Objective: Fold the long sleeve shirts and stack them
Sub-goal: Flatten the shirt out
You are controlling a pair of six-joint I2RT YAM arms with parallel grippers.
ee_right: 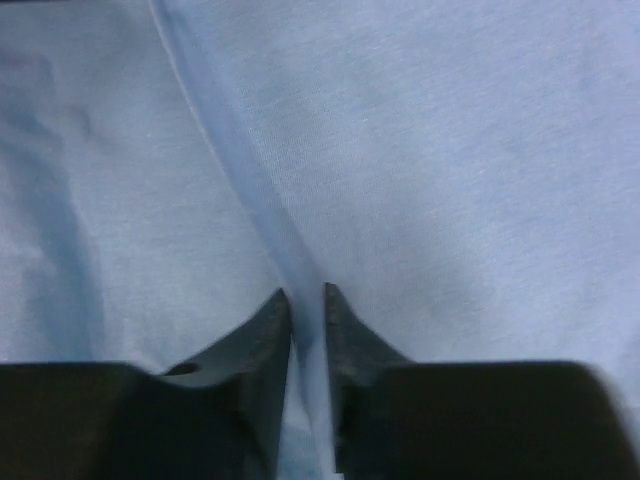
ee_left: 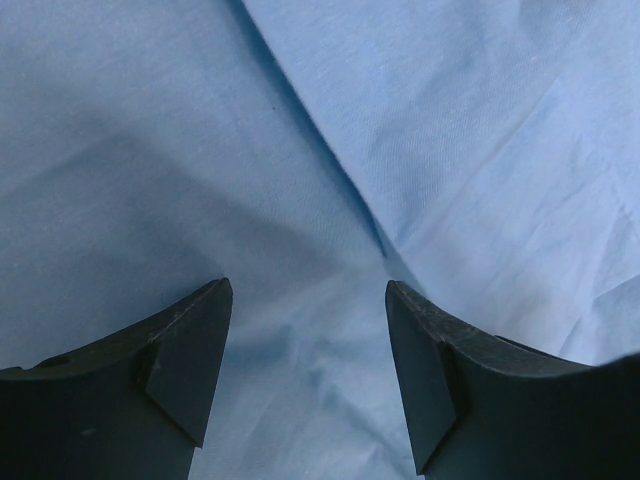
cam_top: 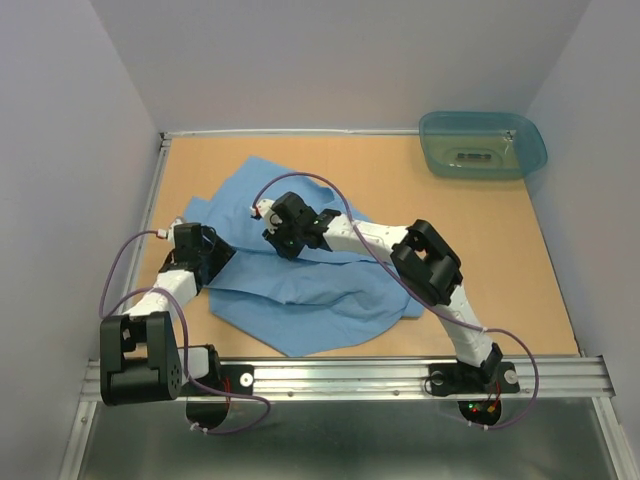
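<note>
The right fingers are pinching a raised ridge of the shirt, drawn almost together with only that thin fold of blue cloth between them. The left fingers are hanging spread wide over the cloth near its left edge, gripping nothing; a soft crease is running away from the gap between them. The shirt is lying rumpled on the table, left of the middle, with both arms reaching over it, and a tub is sitting well apart at the far right corner. I'm judging the job to be barely begun: I'm seeing just one shirt, no tidy fold in it, and no stack anywhere. Its long axis seems to be running on a slant, from far left towards near right. I'm not making out collar or sleeves, so I cannot tell which end is pointing where
</note>
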